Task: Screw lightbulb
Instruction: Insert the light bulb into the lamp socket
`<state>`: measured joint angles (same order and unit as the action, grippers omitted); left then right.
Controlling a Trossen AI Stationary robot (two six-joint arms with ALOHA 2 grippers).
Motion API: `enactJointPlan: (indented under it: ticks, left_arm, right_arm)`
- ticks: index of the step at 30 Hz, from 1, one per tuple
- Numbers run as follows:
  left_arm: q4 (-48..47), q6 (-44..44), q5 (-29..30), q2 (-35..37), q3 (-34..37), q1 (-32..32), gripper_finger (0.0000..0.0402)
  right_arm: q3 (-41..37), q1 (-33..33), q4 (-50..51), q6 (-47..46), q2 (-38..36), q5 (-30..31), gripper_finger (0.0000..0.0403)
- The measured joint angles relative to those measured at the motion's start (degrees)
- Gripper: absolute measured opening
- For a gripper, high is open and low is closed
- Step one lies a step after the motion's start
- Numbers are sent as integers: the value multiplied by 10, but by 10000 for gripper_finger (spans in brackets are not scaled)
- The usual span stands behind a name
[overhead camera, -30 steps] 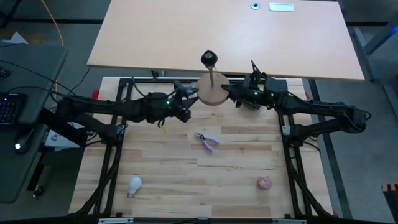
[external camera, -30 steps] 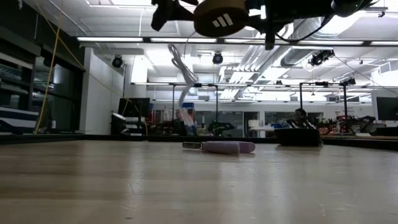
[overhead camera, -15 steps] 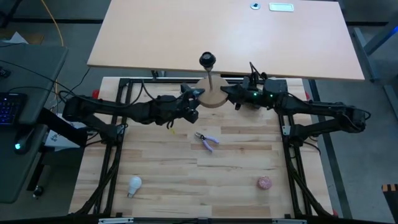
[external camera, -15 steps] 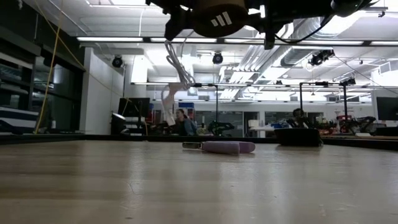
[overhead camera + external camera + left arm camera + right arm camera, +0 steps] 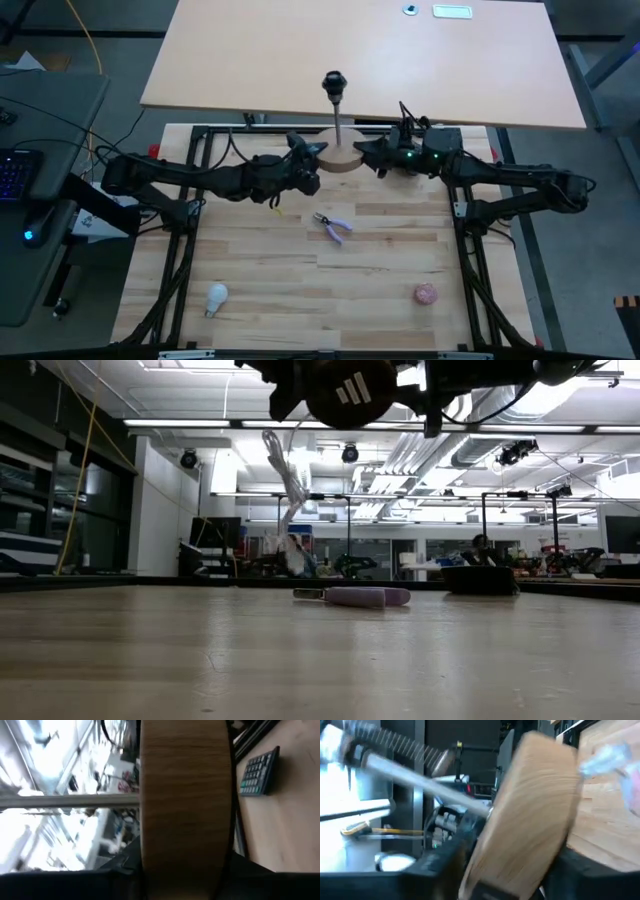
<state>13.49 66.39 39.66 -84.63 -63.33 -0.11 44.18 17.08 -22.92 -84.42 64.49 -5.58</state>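
Observation:
A round wooden disc [image 5: 340, 157] with a thin stem and black socket [image 5: 333, 82] hangs high above the table between both arms. My left gripper [image 5: 312, 158] is shut on its left rim. My right gripper [image 5: 366, 152] is open, its fingers standing on either side of the right rim [image 5: 530, 820]. The white lightbulb [image 5: 217, 296] lies on its side on the wooden table near the front left, far from both grippers. My left gripper pinches the disc at its left rim [image 5: 185, 810], one finger on each flat face. The fingers come in level from the table's left. The disc is lifted clear and tilted, its stem pointing up and toward the far side. My right gripper: I cannot tell whether its fingers touch the disc.
Purple-handled pliers [image 5: 333, 227] lie mid-table below the arms. A pinkish ball [image 5: 426, 293] rests near the front right. A large beige tabletop [image 5: 360, 50] stands beyond the far edge.
My left gripper has moved toward the table's right, up to the disc's left rim. The disc has tipped: its stem and socket have swung farther toward the far edge, and its underside now faces the low camera more squarely.

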Motion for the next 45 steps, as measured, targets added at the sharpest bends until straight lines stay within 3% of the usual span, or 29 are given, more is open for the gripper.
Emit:
enactJointPlan:
  ticks: [5,12,15,18,20,21,23,26,31,37,45]
  left_arm:
    - [-40,-47,35,11,0,-10,118]
    - [-187,-226,53,66,4,-21,116]
    - [-280,-367,-33,107,4,-22,116]
    - [-344,-516,-191,147,2,-18,116]
    - [-377,-569,-291,162,4,-21,116]
    - [-394,-582,-310,168,4,-26,116]
    - [-412,-586,-287,183,5,-39,116]
    - [-422,-587,-194,205,3,-44,116]
    - [-487,-611,-164,225,3,-45,115]
    - [-496,-659,-67,247,3,-42,115]
    - [-575,-685,-78,271,2,-36,115]
  right_arm:
    - [0,3,-2,14,0,-14,299]
    - [2,58,-7,117,-22,-105,310]
    - [3,85,5,206,-35,-162,310]
    - [2,96,52,293,-51,-233,311]
    - [2,82,110,344,-60,-265,311]
    - [2,69,147,367,-61,-272,311]
    - [1,33,214,419,-56,-267,311]
    - [1,-21,276,490,-44,-218,312]
    - [0,-64,301,526,-33,-105,312]
    - [1,-106,359,616,-6,-68,308]
    - [7,-177,223,610,133,-40,272]
